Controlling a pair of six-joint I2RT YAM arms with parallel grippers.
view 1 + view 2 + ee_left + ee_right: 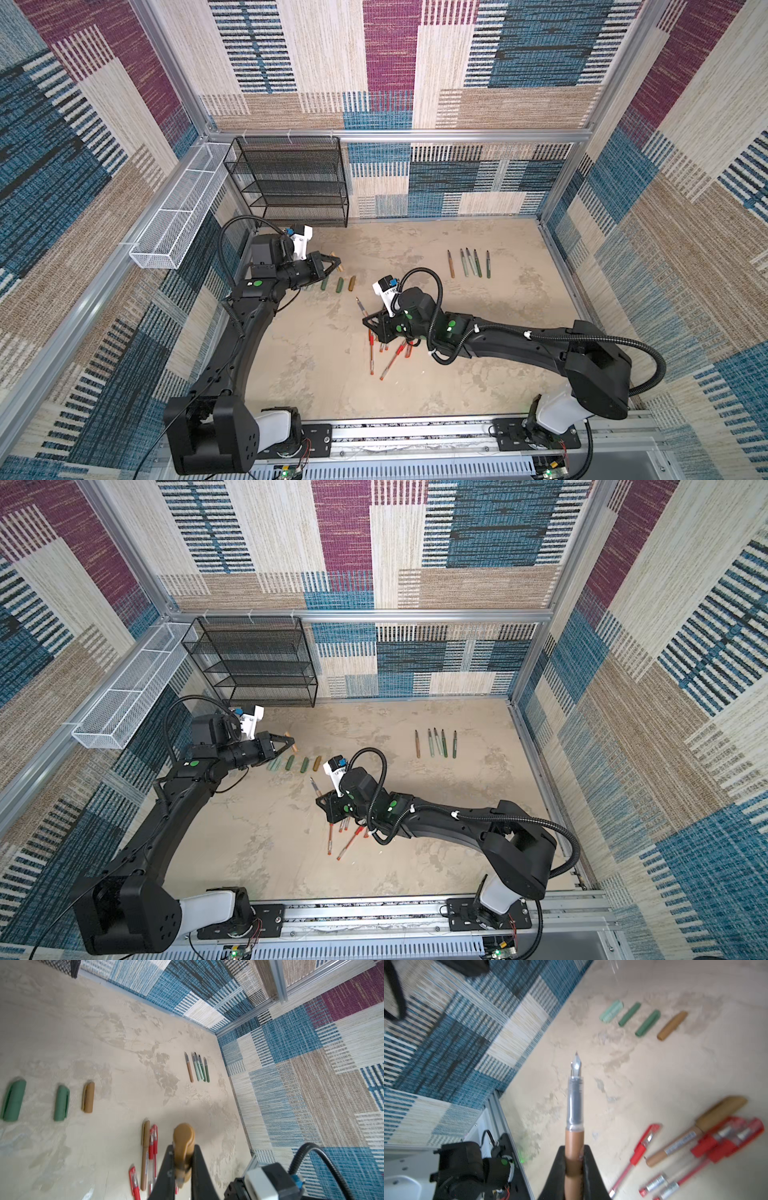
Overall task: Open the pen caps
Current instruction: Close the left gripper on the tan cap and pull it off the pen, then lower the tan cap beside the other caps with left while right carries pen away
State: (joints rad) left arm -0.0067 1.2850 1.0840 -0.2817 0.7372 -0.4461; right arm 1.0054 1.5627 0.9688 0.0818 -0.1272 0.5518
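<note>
Gold-brown and stubby, the cap (184, 1142) is off its pen and pinched crosswise in the left gripper (336, 262), with both ends poking past the black jaws. The row of loose caps (340, 284) lies well below it on the mottled beige table (457, 353). They are smooth cylinders in mint, green and gold-brown, with long axes roughly parallel. The left arm is plainly nearer, so the held cap probably goes at the row's gold end. The right gripper (574, 1159) clamps the matching brown barrel (574, 1140), its clear section and steel nib pointing outward. The red capped pens (726, 1136) lie close by it.
</note>
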